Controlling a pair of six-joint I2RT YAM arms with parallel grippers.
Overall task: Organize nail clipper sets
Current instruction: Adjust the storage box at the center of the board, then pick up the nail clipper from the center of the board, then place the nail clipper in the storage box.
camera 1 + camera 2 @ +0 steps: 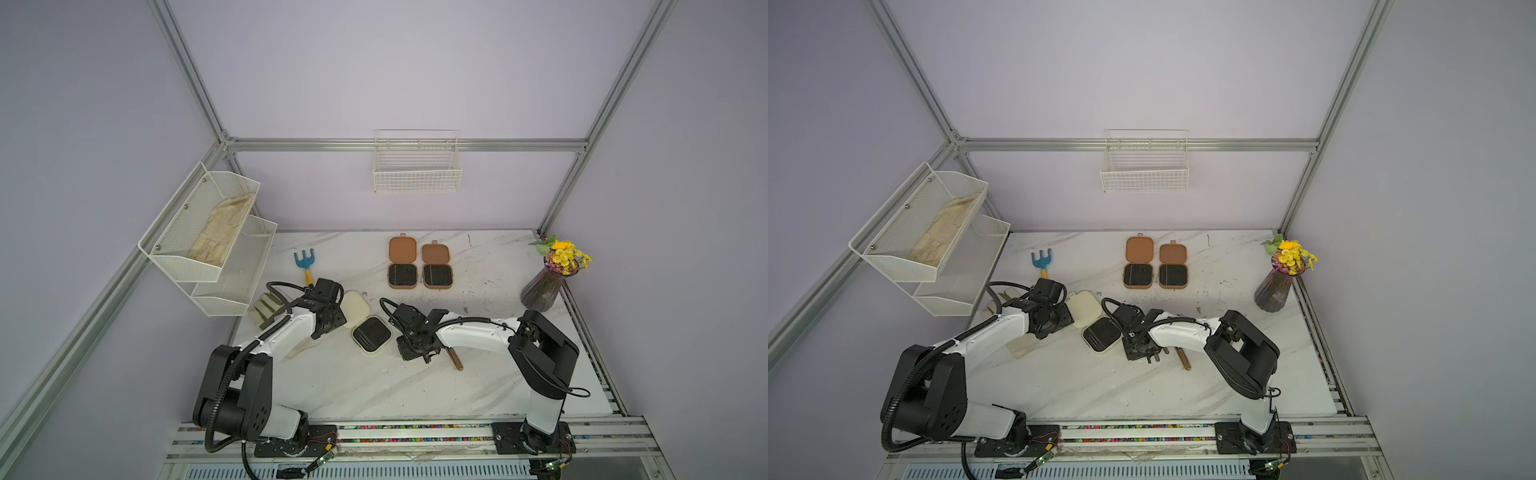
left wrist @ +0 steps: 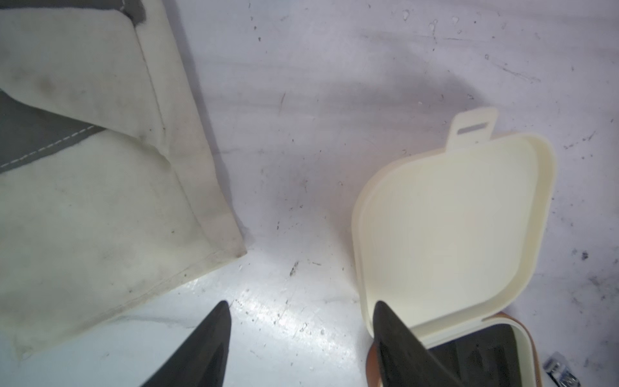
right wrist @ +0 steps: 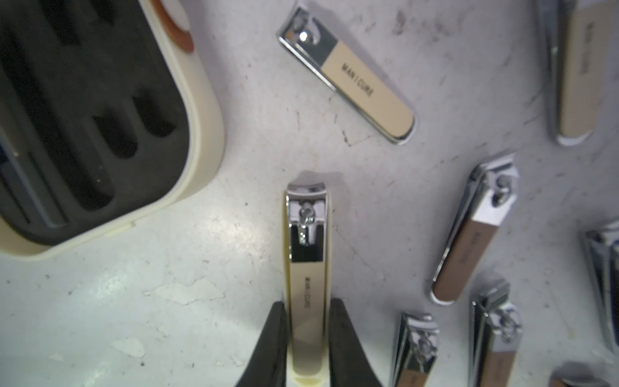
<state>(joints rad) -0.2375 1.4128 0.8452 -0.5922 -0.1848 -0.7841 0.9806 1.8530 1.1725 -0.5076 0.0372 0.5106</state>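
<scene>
- The right gripper (image 3: 306, 308) is closed narrow on the cream-faced silver metal nail clipper (image 3: 306, 248), mid-table; lift it straight up (other loose clippers (image 3: 469, 234) lie just beside).
- Just left lies the open cream rounded-square plastic case (image 3: 204, 140); align the clipper with a fitting black slot (image 3: 115, 137).
- Farther left, the left gripper (image 2: 301, 305) stands wide and empty by the lid (image 2: 452, 228).

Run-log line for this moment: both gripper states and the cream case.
left gripper: open, empty, by cream rounded-square hinged case | right gripper: shut on cream-and-silver metal nail clipper | case: open, black-lined
</scene>
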